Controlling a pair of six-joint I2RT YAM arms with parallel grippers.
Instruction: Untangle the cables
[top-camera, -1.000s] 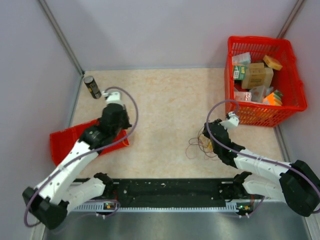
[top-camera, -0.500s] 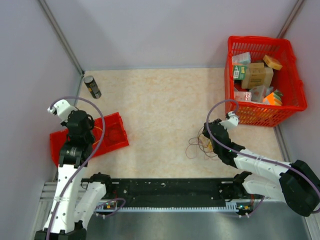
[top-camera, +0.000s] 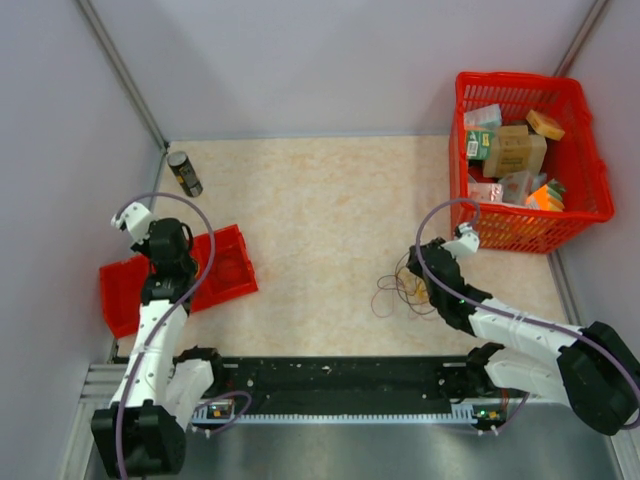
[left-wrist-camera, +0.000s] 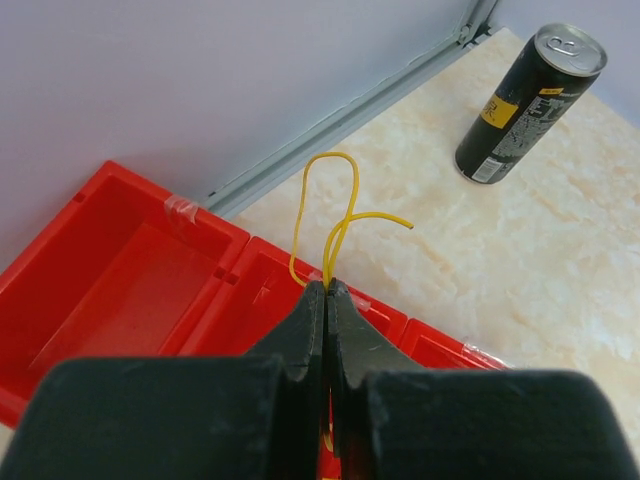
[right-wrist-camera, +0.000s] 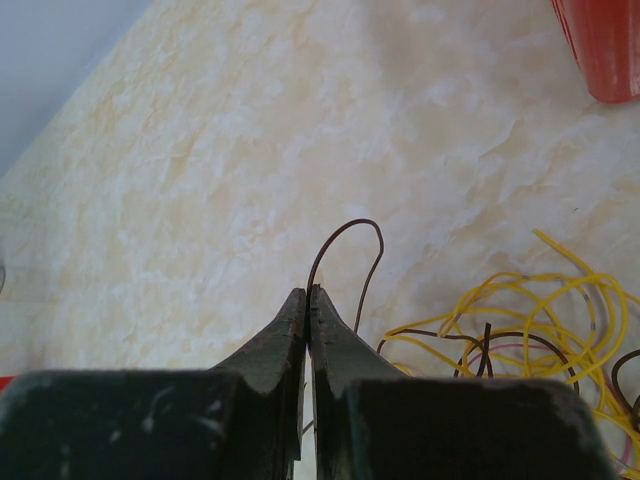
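left wrist: left gripper (left-wrist-camera: 327, 290) pinched fully closed on a single yellow wire (left-wrist-camera: 331, 155). wire loops up out of the tips, free end pointing right. the gripper hangs over the red tray (left-wrist-camera: 120, 270). black can (left-wrist-camera: 530, 105) stands upright on the table (left-wrist-camera: 560, 260) beyond.

right wrist: right gripper (right-wrist-camera: 308, 295) closed too, tips clamping a dark brown wire (right-wrist-camera: 352, 221) that arches just past them. rest of the tangle (right-wrist-camera: 540, 310), yellow and brown loops, lies on the table to its right.

top: tangle sits right of centre on the table, right at the right gripper, near the red basket (top-camera: 516, 75) but not touching it. left gripper is well apart, over the tray at the left edge.
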